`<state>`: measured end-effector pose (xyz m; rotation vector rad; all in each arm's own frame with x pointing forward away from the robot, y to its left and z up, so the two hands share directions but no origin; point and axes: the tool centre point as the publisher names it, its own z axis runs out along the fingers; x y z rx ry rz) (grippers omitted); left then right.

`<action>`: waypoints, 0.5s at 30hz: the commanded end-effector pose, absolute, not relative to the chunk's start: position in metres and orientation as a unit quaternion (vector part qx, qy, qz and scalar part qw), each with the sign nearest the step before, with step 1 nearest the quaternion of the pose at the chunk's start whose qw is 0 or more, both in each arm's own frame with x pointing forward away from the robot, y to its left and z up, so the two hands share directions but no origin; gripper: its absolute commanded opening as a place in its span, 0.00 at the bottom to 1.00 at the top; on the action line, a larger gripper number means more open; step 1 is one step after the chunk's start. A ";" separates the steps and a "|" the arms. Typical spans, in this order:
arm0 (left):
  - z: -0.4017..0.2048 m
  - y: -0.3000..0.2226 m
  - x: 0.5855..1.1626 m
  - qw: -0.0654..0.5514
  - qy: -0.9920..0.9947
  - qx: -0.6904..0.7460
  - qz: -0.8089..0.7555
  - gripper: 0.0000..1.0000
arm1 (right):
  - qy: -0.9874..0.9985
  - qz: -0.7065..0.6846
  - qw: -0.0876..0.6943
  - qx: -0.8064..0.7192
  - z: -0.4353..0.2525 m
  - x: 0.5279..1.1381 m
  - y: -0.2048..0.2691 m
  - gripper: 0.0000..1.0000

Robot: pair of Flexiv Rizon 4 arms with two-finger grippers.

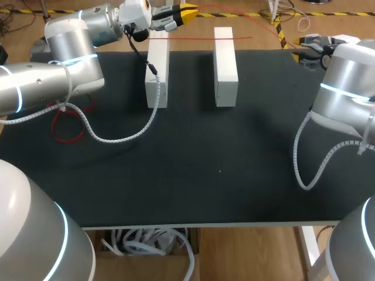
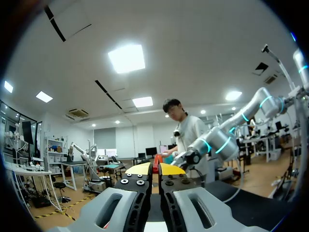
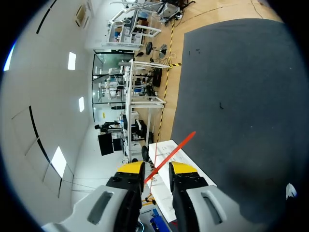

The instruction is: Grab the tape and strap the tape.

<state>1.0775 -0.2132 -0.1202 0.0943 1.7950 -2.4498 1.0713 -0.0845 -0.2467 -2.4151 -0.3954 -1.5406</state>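
**Q:** Where is the red tape (image 1: 202, 38)?

**A:** One end is pinched in the closed left pincer (image 1: 188, 12). From there it arcs through the air beyond the white blocks (image 1: 225, 67) and passes between the parted fingers of the right pincer (image 3: 157, 168), which is not clamped.

**Q:** Progress?

**A:** Grabbed, apparently; the strapping appears unfinished.

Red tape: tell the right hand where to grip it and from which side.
Grip the red tape near its right end, well past the right white block, bringing the right hand in from its own side. It runs thin and straight there, and passes between that hand's open fingers.
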 end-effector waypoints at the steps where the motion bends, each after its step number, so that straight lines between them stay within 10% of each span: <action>1: -0.121 -0.213 1.079 0.050 0.589 0.033 -0.806 0.00 | -0.138 -0.525 0.126 -0.830 -0.245 1.071 -0.086 0.17; 15: -0.121 -0.213 1.079 0.050 0.589 0.033 -0.806 0.00 | -0.139 -0.522 0.129 -0.832 -0.245 1.068 -0.083 0.23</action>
